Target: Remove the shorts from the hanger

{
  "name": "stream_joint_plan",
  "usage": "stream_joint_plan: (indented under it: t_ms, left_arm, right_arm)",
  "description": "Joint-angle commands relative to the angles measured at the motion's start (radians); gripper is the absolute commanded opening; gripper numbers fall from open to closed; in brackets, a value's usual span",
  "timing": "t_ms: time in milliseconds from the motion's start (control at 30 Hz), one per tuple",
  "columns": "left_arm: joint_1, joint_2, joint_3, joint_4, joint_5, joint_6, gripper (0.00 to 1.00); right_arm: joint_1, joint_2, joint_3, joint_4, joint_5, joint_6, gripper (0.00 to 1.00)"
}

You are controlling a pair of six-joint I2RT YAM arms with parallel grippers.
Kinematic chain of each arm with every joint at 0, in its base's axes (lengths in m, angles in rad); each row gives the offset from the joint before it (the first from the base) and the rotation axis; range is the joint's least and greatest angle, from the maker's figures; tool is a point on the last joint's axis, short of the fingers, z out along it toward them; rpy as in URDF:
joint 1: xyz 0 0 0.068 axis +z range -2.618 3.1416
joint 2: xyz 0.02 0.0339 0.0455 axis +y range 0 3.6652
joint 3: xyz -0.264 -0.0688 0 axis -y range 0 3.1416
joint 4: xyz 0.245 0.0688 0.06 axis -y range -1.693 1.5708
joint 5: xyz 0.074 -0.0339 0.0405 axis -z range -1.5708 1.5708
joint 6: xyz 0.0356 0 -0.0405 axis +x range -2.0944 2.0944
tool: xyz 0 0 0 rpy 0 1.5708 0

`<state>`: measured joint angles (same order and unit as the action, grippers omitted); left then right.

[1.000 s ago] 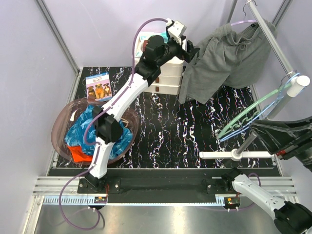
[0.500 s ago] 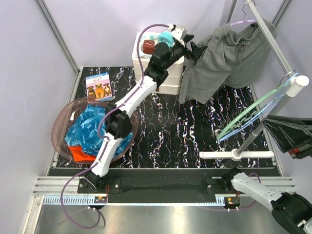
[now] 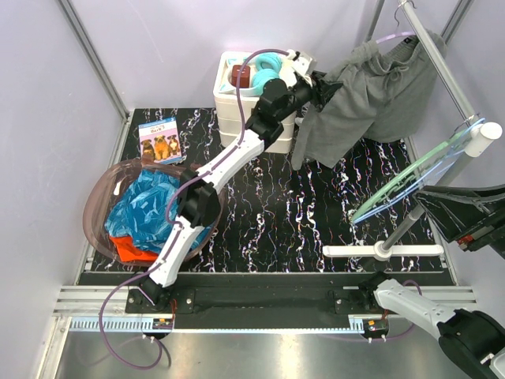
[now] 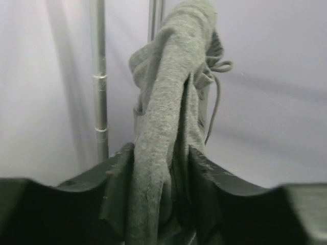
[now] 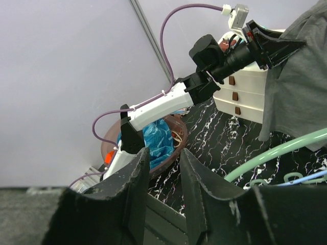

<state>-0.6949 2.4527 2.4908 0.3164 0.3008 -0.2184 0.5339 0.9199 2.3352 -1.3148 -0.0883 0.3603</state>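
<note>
The dark grey shorts (image 3: pixel 371 95) hang from a pale hanger (image 3: pixel 392 36) on the rack's rail at the back right. My left gripper (image 3: pixel 322 85) reaches over the drawers to the grey shorts' left edge. In the left wrist view a fold of the grey shorts (image 4: pixel 163 97) fills the gap between the jaws, and the left gripper (image 4: pixel 161 153) is closing on it. The blue plastic bag and orange shorts (image 3: pixel 130 249) lie in the bowl (image 3: pixel 99 197). My right gripper (image 5: pixel 162 153) is open and holds nothing, high at the right.
White drawers (image 3: pixel 237 110) with small items on top stand just left of the shorts. Bare green and blue hangers (image 3: pixel 410 181) hang from the sloping rail (image 3: pixel 442 71). The rack's white foot (image 3: pixel 383 251) lies front right. A booklet (image 3: pixel 160 140) lies back left.
My left arm has swung right from above the drawers to the grey shorts' left edge, and its jaws are closing on the fabric. The right arm has barely shifted.
</note>
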Motion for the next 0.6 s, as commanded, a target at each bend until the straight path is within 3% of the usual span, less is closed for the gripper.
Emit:
stream_joint_plan:
  t_ms: [0,100,200,433,567]
  left_arm:
    - [-0.031,-0.061,0.003,0.058,0.050,0.007,0.35]
    - [-0.046,-0.080,-0.003,0.044,0.073,-0.004,0.23]
    - [-0.066,-0.106,-0.010,0.039,0.106,-0.012,0.00]
    - [-0.098,-0.221,-0.064,0.026,0.173,-0.059,0.00]
    - [-0.097,-0.253,-0.004,0.010,0.231,-0.122,0.00]
  right_arm:
    - [-0.002,-0.016,-0.036,0.043,0.025,0.009,0.38]
    - [-0.002,-0.039,-0.057,0.057,0.036,0.022,0.38]
    - [-0.002,-0.052,-0.080,0.072,0.038,0.032,0.38]
    - [-0.002,-0.046,-0.100,0.083,0.024,0.028,0.38]
    - [-0.002,-0.050,-0.119,0.097,0.012,0.022,0.38]
